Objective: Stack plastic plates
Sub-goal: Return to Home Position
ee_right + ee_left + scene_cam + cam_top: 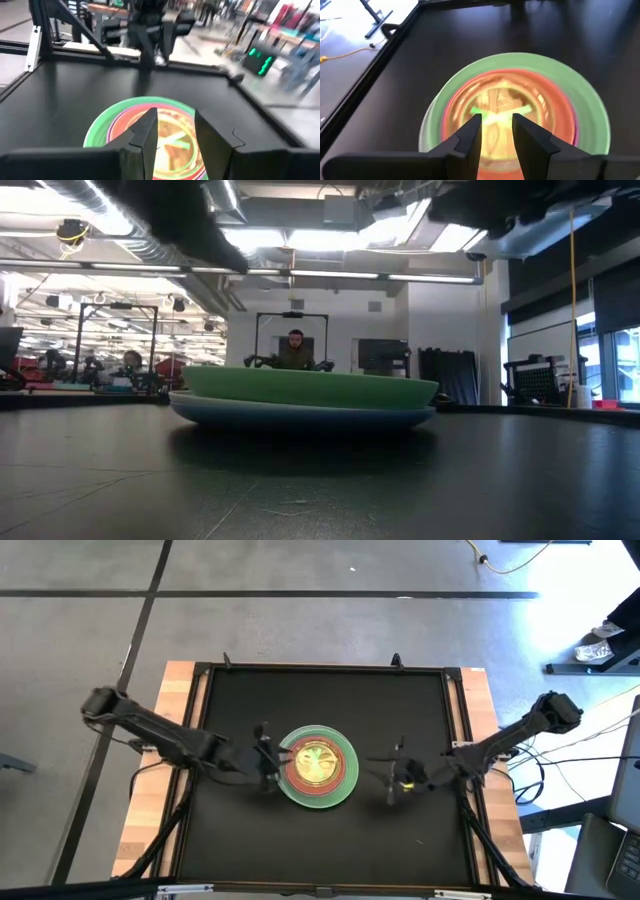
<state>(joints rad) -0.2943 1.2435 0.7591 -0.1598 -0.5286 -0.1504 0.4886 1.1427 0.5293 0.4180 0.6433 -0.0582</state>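
The plastic plates sit in one stack [318, 767] at the middle of the black table. From above I see a large green rim, an orange plate inside it and a small translucent yellowish-green plate in the centre. The low view shows the green plate [305, 385] resting on a blue one [300, 414]. A purple sliver [576, 120] shows in the left wrist view. My left gripper [265, 762] [497, 127] hangs open above the stack's left edge. My right gripper [395, 780] [175, 125] is open, raised, a little to the right of the stack.
The black mat is bounded by a raised dark frame [320, 668] with wooden table edges [150, 790] outside it. Bare mat lies all around the stack. A person [295, 350] sits in the room far behind the table.
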